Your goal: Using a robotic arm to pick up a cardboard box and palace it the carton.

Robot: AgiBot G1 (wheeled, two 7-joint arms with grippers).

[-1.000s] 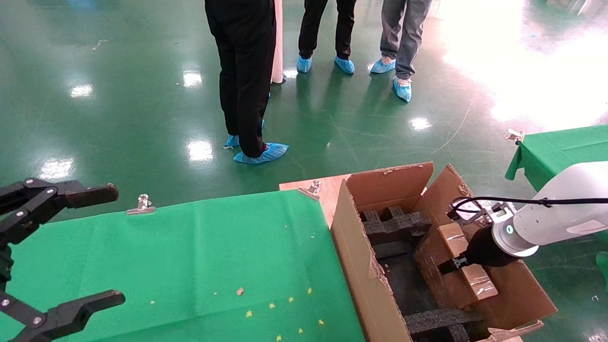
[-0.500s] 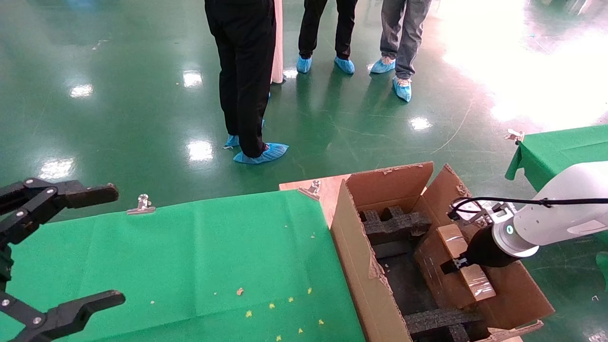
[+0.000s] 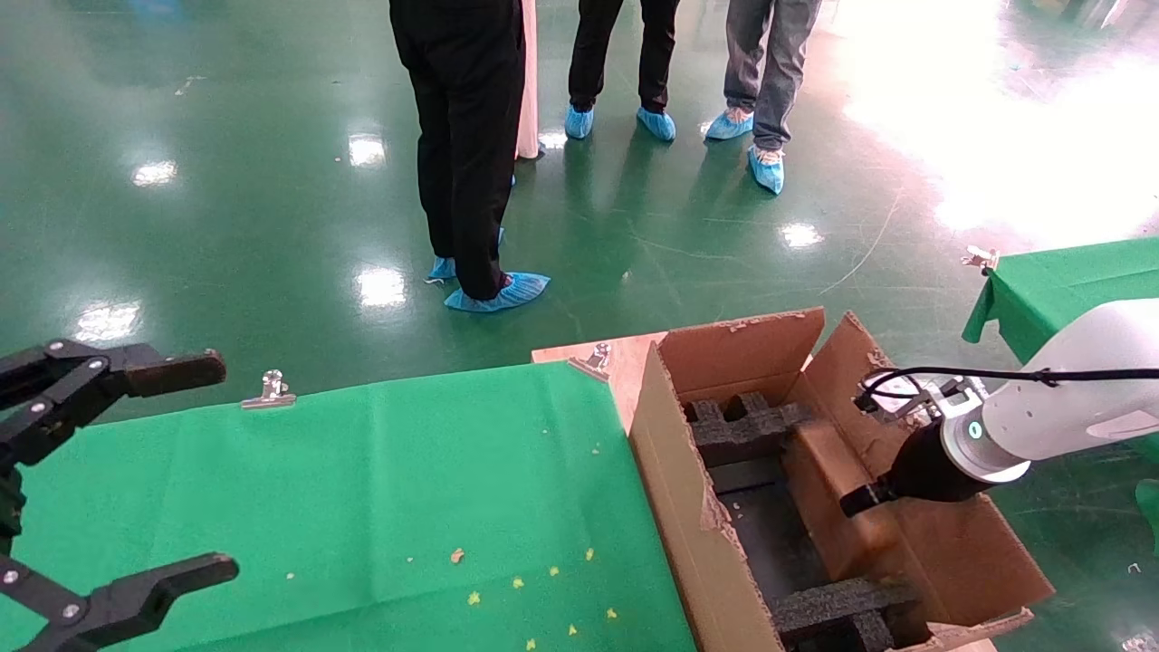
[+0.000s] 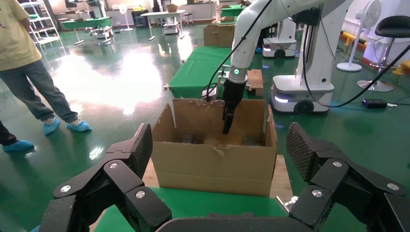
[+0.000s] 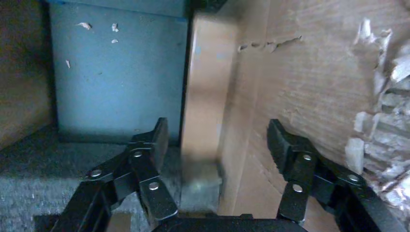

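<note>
Brown carton (image 3: 688, 471) holds black foam blocks (image 3: 742, 430). The pale brown cardboard box (image 5: 205, 96) is plain. Green cloth covers the worktop (image 3: 362, 489), flecked yellow. The robotic arm (image 3: 1059, 412) is glossy white.

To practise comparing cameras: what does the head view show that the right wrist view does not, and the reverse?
Of the two, only the head view shows the green table, the bystanders' legs and the open left gripper. Only the right wrist view shows the cardboard box falling free between the open right gripper fingers. Both show the carton interior.
</note>
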